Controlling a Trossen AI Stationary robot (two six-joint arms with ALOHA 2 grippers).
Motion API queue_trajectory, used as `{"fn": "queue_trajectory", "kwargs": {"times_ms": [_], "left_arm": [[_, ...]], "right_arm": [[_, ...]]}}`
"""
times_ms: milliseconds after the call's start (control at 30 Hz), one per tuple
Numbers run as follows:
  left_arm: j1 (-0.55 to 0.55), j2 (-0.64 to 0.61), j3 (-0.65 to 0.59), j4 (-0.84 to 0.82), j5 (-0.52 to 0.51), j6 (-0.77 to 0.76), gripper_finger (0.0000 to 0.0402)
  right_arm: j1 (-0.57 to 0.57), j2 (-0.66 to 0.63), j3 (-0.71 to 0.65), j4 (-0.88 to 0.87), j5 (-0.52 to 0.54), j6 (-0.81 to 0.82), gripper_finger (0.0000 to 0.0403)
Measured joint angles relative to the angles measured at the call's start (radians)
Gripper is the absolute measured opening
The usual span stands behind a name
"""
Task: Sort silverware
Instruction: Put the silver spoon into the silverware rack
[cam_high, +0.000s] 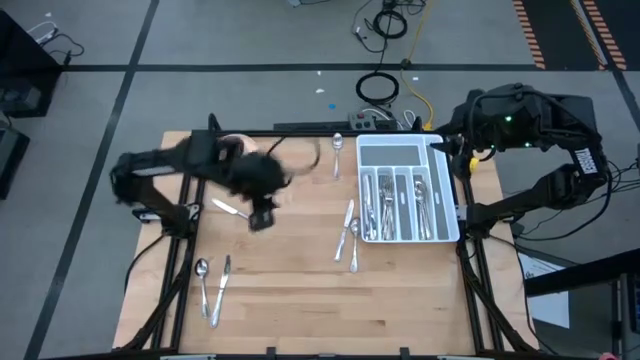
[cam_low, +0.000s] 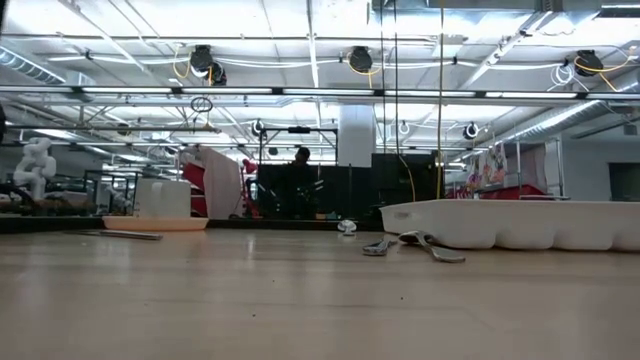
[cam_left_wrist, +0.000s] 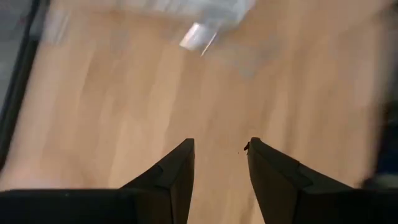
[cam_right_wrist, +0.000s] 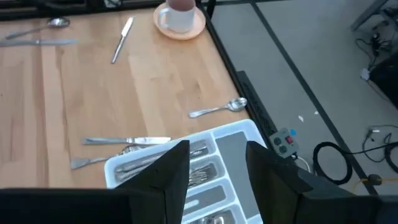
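While most pieces already lie sorted, several are left out on the wood.
Table (cam_high: 300, 290): wooden top, loose silverware scattered across it.
Tray (cam_high: 405, 150): white, compartmented, at the right side; most silverware (cam_high: 400, 205) lies in its slots.
Left gripper (cam_high: 262, 218): over the left half, fingers spread, pinching nothing.
Right gripper (cam_right_wrist: 217, 171): moving above the tray's far end, fingers apart, empty.
Pieces beside tray (cam_high: 348, 232): a few, unsorted.
Front-left pair (cam_high: 212, 282): spoon and knife, waiting.
Knife (cam_high: 230, 209): just beside left gripper.
Far spoon (cam_high: 337, 150): near table's back edge.
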Motion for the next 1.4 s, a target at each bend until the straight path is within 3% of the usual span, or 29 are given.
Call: {"fn": "queue_trajectory", "kwargs": {"times_ms": [133,267,333,433,533,600,800,900,1167,1400], "left_arm": [[-0.151,-0.093,-0.246,0.000,-0.194,-0.352,0.0153],[-0.292,-0.183,-0.417,0.073,-0.225,-0.641,0.0153],[-0.347,-0.186,-0.470,0.101,-0.264,-0.754,0.0153],[-0.418,-0.181,-0.498,0.136,-0.314,-0.873,0.0153],[-0.472,-0.169,-0.500,0.136,-0.326,-0.926,0.0153],[-0.498,-0.151,-0.504,0.134,-0.341,-0.949,0.0153],[-0.532,-0.136,-0.502,0.132,-0.386,-0.977,0.0153],[-0.537,-0.133,-0.502,0.131,-0.410,-1.005,0.0153],[-0.558,-0.130,-0.502,0.131,-0.447,-1.026,0.0153],[-0.578,-0.130,-0.502,0.133,-0.457,-1.032,0.0153]], "right_arm": [[0.000,0.001,-0.080,0.001,0.065,0.044,0.0150],[-0.001,0.023,-0.279,0.037,0.079,-0.001,0.0150],[0.000,0.043,-0.404,0.163,0.038,-0.035,0.0150],[0.012,0.097,-0.567,0.373,-0.143,-0.083,0.0150],[0.063,0.162,-0.667,0.527,-0.341,-0.134,0.0150],[0.126,0.227,-0.700,0.538,-0.377,-0.202,0.0150],[0.307,0.423,-0.706,0.582,-0.243,-0.460,0.0150],[0.350,0.507,-0.707,0.599,-0.230,-0.552,0.0150],[0.388,0.652,-0.707,0.698,-0.127,-0.725,0.0150],[0.383,0.719,-0.707,0.713,-0.125,-0.761,0.0150]]}}
